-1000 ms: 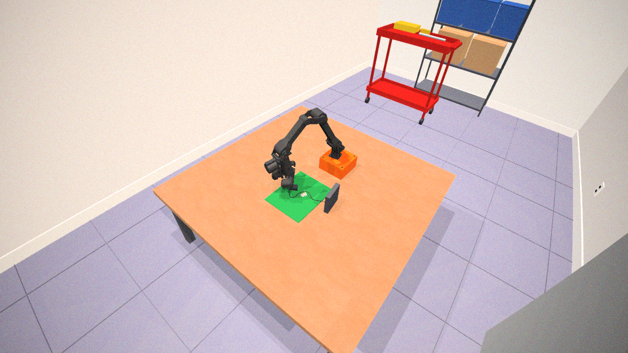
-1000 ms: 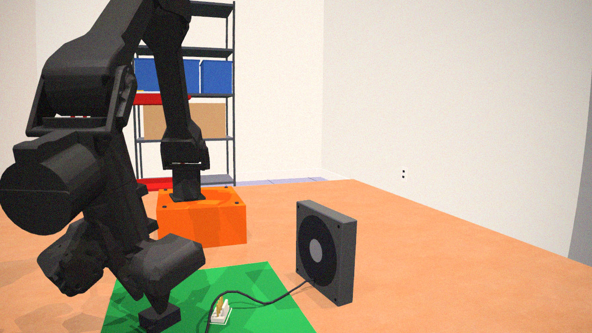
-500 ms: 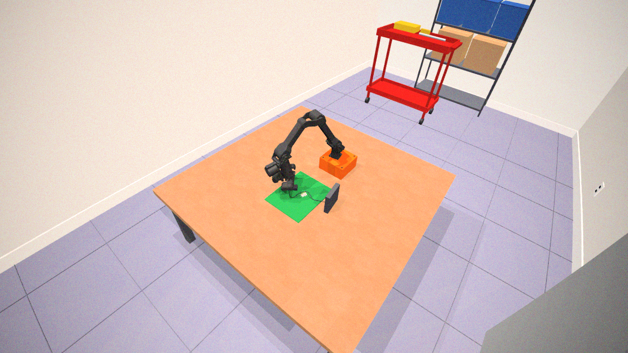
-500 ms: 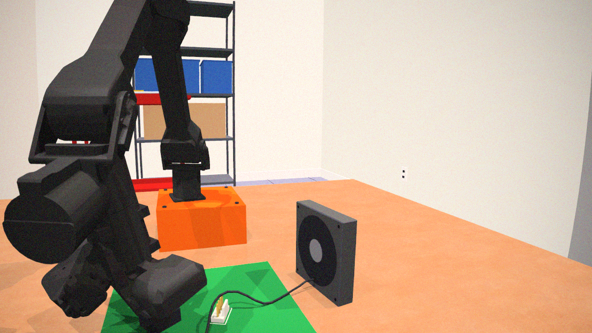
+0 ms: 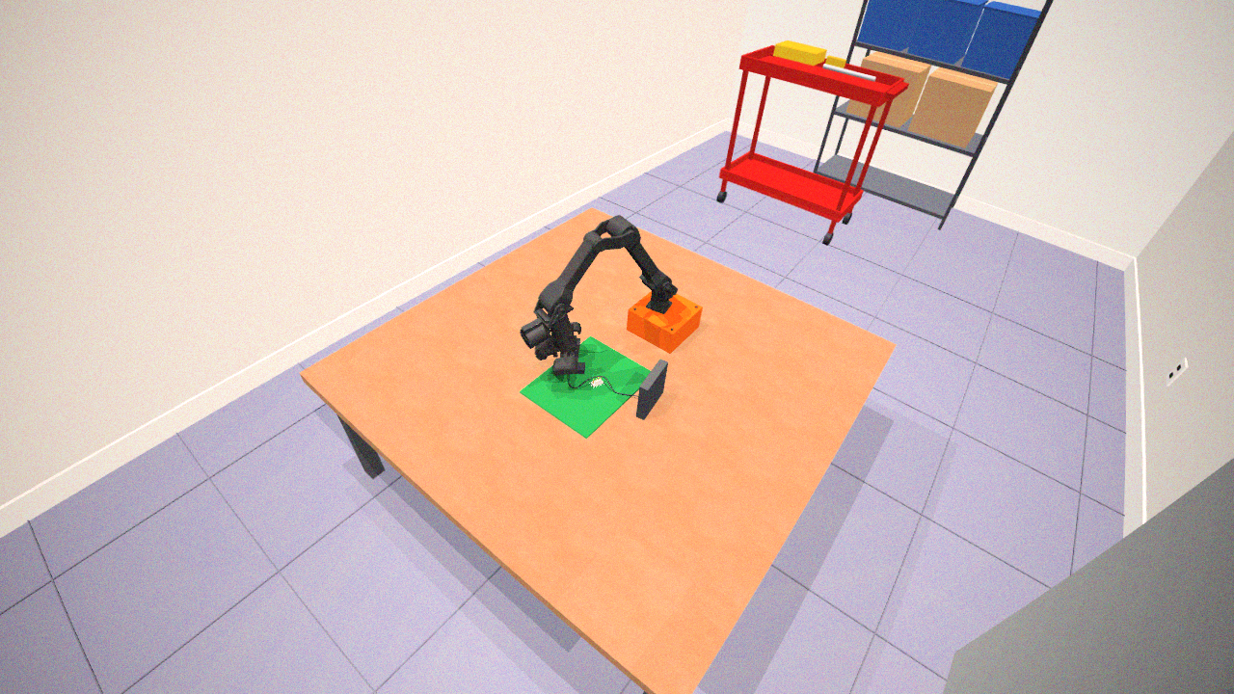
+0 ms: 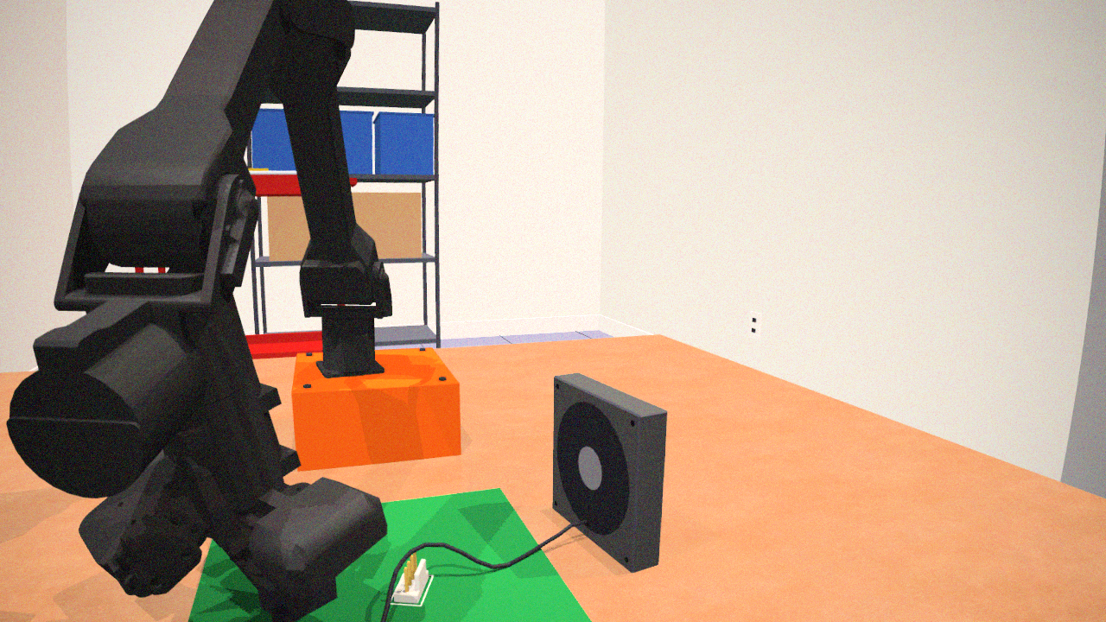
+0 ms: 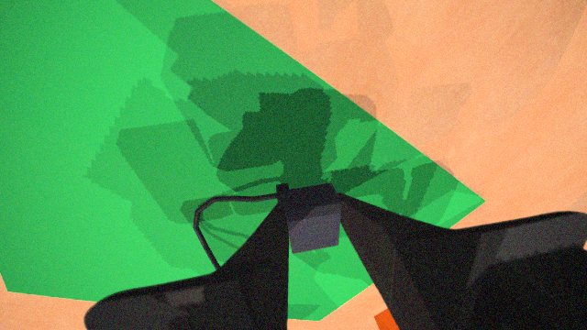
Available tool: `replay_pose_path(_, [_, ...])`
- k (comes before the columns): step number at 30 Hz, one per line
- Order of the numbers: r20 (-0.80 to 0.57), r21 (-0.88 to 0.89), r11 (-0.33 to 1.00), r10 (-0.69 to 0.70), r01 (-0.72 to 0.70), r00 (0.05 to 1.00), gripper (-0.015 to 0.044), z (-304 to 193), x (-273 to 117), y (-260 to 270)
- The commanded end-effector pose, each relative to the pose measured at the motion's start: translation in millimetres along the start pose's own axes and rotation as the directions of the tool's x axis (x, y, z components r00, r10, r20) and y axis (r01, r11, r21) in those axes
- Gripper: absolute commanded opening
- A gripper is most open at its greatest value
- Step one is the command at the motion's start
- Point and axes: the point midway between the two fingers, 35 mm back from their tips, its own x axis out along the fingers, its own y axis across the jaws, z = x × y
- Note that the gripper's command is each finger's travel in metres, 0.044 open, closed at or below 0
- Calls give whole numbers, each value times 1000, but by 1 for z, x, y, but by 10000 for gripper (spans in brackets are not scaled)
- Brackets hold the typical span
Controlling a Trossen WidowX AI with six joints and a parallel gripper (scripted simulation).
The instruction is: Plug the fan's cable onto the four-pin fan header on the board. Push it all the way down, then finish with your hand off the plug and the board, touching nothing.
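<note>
The black box-shaped plug [image 7: 316,231] is low over the green board [image 5: 586,422] [image 6: 479,511] [image 7: 46,183]. My gripper [image 5: 569,369] [image 6: 301,581] [image 7: 309,204] is shut on it, one finger on each side. Whether the plug touches the board is not clear. In the exterior view plug and fingers merge into one dark shape. The thin black cable [image 6: 494,566] [image 7: 196,220] loops from the plug to the standing grey fan [image 5: 651,392] [image 6: 651,479]. The white header [image 5: 597,382] [image 6: 407,596] with its upright gold pins stands bare, between plug and fan. It is hidden in the wrist view.
The orange base block [image 5: 662,332] [image 6: 378,429] [image 7: 386,322] carries the arm behind the board. The fan stands beside the board's edge on the wooden table [image 5: 733,448] [image 6: 773,479]. The cable arches close to the header. A red cart [image 5: 790,185] and shelves stand far back.
</note>
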Motion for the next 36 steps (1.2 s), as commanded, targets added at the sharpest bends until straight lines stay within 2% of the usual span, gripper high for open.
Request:
replay_pose_path(1, [1,0,1000,1,-1,1000,45,0,0,0])
replay_pose_path(4, [1,0,1000,1,-1,1000,0,0,-2,0])
replay_pose_path(32, [-5,-1,1000,2,-2,1000,0,-22,-82,0])
replay_pose_path(36, [8,-87,996,1,0,1000,0,-23,-82,0])
